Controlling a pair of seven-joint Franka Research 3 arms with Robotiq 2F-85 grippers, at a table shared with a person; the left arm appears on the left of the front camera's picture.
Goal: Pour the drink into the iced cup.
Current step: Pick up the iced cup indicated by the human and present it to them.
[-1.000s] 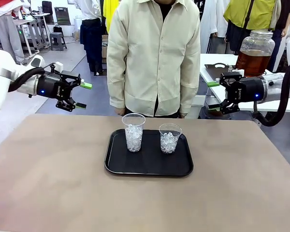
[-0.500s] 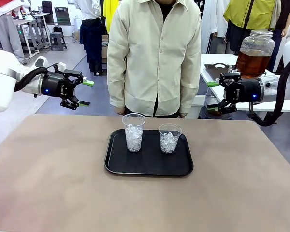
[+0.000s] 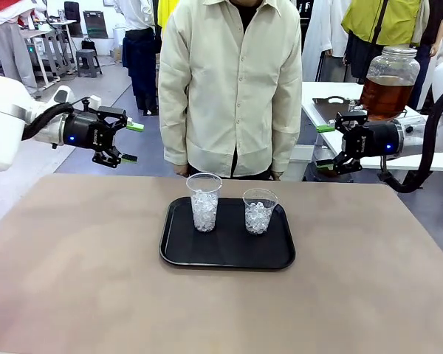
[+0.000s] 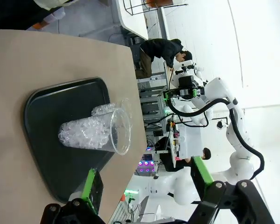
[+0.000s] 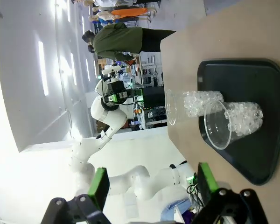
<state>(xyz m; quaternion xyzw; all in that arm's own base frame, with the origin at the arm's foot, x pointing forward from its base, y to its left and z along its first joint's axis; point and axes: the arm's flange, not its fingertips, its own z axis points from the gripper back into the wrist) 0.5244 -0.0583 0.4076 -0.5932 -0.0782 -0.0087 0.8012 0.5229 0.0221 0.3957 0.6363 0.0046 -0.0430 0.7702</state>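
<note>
Left gripper [image 3: 131, 142] and right gripper [image 3: 323, 147] hung spread, empty, at the frame's sides; the drink [image 3: 386, 97] stood upper right behind the right gripper, iced cups [image 3: 204, 203] centre-frame on a tray [image 3: 207, 254].

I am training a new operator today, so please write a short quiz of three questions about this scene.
1. True or false: the taller clear plastic ice cup and the shorter clear plastic ice cup both stand on the black rectangular tray.
2. The left claw is: A) open and holding nothing; B) shut on a cup; C) resting on the table.
3. Which claw is nearer the large glass jar of amber drink?
Key: 1 true; 2 A; 3 the right claw.
</note>
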